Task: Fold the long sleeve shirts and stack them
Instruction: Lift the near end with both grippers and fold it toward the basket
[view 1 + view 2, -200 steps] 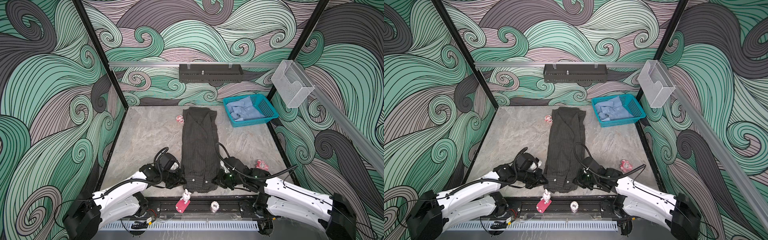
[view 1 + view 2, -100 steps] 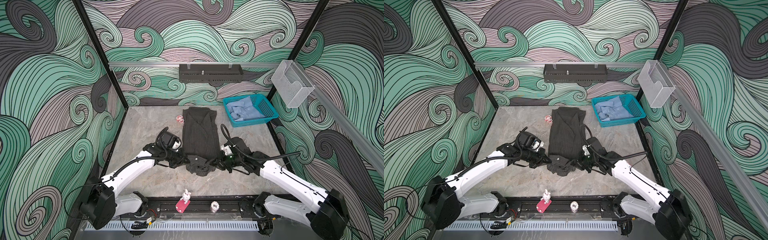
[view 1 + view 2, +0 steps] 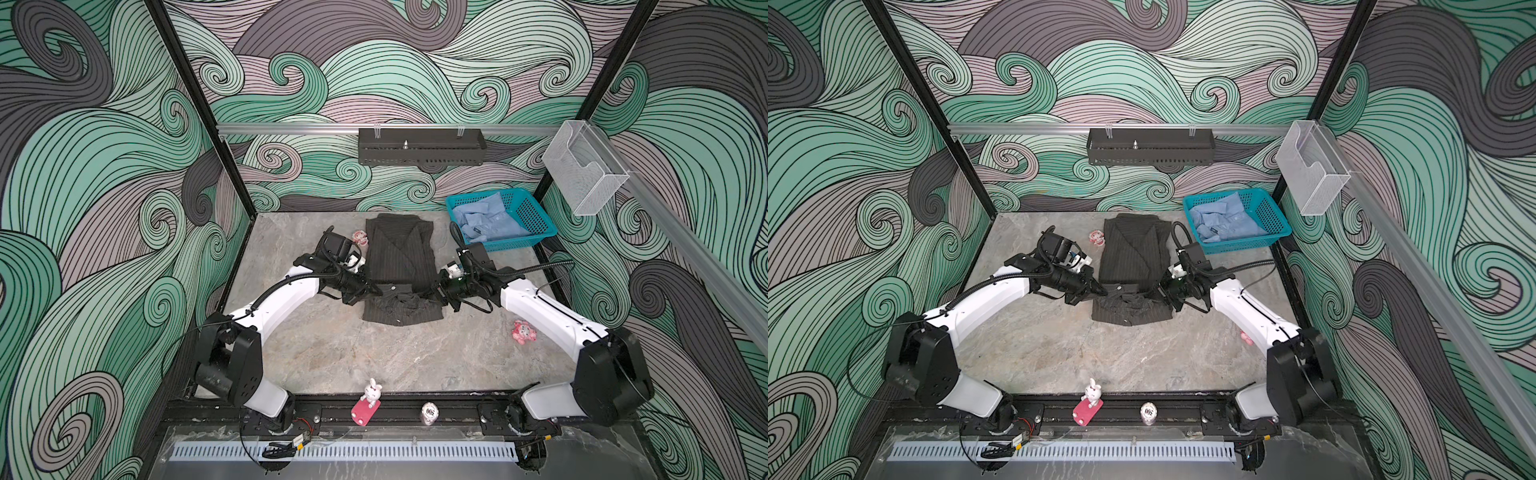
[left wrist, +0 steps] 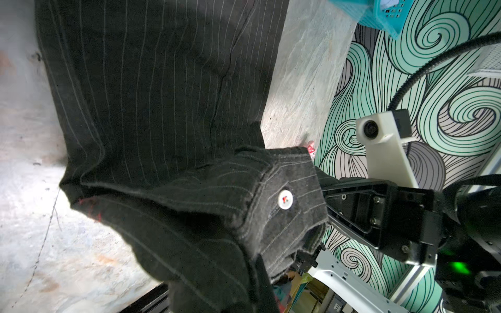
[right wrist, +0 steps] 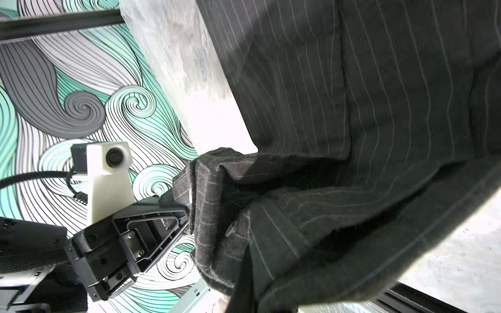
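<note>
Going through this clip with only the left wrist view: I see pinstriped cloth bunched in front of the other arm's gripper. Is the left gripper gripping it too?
Observer: Yes. In both top views the left gripper is shut on the dark pinstriped shirt at its left edge, facing the right gripper across it.
Operator: How does the whole shirt lie?
Observer: Its far half is flat on the table toward the back wall; the gripped end hangs raised between the grippers.
Operator: Any second shirt?
Observer: A light blue shirt sits crumpled in the teal basket, at the table's far right corner.
</note>
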You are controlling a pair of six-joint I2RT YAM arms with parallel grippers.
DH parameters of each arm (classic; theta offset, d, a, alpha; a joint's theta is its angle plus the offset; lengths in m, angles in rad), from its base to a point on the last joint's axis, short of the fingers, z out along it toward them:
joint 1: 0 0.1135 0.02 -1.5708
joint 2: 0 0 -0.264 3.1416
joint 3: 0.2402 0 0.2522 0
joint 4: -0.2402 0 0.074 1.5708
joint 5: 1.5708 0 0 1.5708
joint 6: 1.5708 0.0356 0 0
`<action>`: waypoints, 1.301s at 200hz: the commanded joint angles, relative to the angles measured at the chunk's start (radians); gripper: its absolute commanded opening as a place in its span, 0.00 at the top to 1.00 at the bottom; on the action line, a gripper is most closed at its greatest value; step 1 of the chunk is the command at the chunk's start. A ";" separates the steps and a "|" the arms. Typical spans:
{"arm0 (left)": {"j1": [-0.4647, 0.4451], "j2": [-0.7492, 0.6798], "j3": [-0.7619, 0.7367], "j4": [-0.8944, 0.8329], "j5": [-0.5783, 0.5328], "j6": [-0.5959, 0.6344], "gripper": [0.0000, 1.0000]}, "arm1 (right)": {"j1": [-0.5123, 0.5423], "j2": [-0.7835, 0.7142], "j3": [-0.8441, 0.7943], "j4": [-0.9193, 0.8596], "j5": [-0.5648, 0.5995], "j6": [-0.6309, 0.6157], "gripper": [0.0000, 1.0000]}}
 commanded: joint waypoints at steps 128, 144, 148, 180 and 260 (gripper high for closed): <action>0.088 0.361 0.333 -0.053 0.047 0.082 1.00 | -0.120 0.379 0.271 0.077 -0.066 -0.052 0.97; 0.097 0.391 0.367 -0.062 0.054 0.088 1.00 | -0.128 0.414 0.303 0.074 -0.066 -0.053 0.98; 0.100 0.398 0.375 -0.064 0.053 0.090 1.00 | -0.130 0.422 0.311 0.072 -0.066 -0.054 0.98; 0.116 0.471 0.434 -0.070 0.065 0.090 1.00 | -0.138 0.495 0.376 0.061 -0.066 -0.061 0.98; 0.117 0.627 0.536 -0.056 0.079 0.076 1.00 | -0.163 0.632 0.448 0.078 -0.069 -0.051 0.97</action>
